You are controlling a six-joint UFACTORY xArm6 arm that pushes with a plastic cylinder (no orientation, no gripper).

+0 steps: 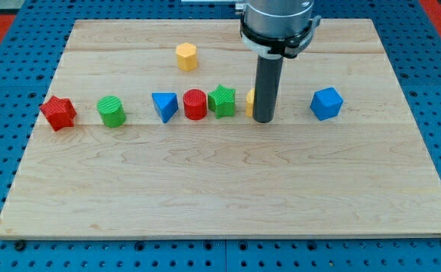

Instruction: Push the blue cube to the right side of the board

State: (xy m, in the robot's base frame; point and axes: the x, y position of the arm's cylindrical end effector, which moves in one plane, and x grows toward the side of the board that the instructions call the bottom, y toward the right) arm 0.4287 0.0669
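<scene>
Tip [263, 119] left of blue cube [326, 103], apart | no hand fitted, nothing held | risk: off-centre contact spins cube toward bench [205, 196] top; yellow block [249, 102] touching rod may drag.

Bright, even light; sharp focus, faint shadows.

A pale wooden board [228, 196] is set on a blue perforated surface [1, 151]. Red is seen on the star [58, 112] and cylinder [195, 104], green on another cylinder [112, 111] and star [222, 101], blue on the triangle [164, 106] and cube [326, 103], yellow on the hexagon [186, 57]. The rod is dark.
</scene>
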